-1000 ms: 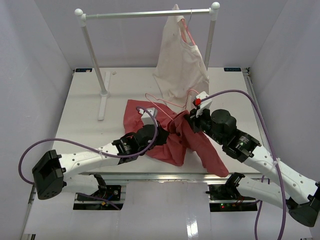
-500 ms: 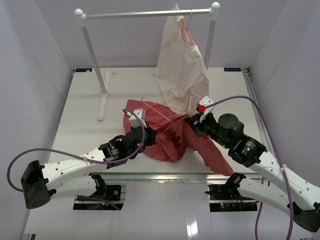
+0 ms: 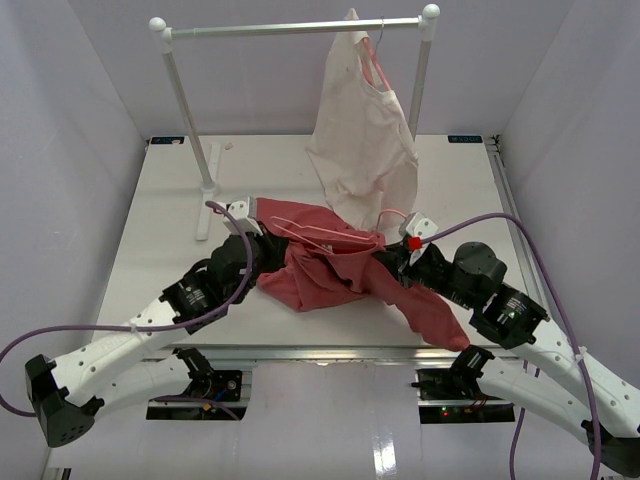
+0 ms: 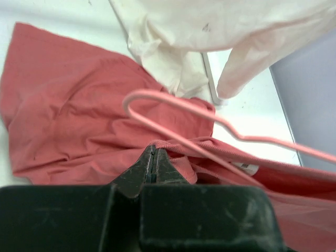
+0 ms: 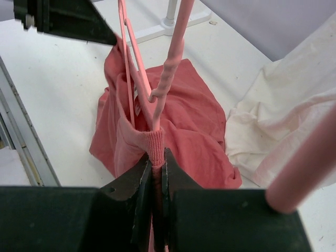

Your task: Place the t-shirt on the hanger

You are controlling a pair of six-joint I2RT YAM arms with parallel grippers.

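The left gripper [image 3: 268, 238] has moved to the left and a bit farther back, and it has pulled its bit of the t-shirt [image 3: 320, 278] along. The right gripper [image 3: 388, 260] has moved a little closer to the near edge of the surface [image 3: 160, 230]. The t-shirt was bunched in a lump between them, and now it is pulled out a little wider but still crumpled. The hanger [image 3: 325, 237] has come nearer too and now lies across the top of the red cloth.

Soft matt cloth t-shirt [image 3: 320, 275], thin smooth pink wire hanger [image 5: 168, 68], matt white table [image 3: 170, 230]
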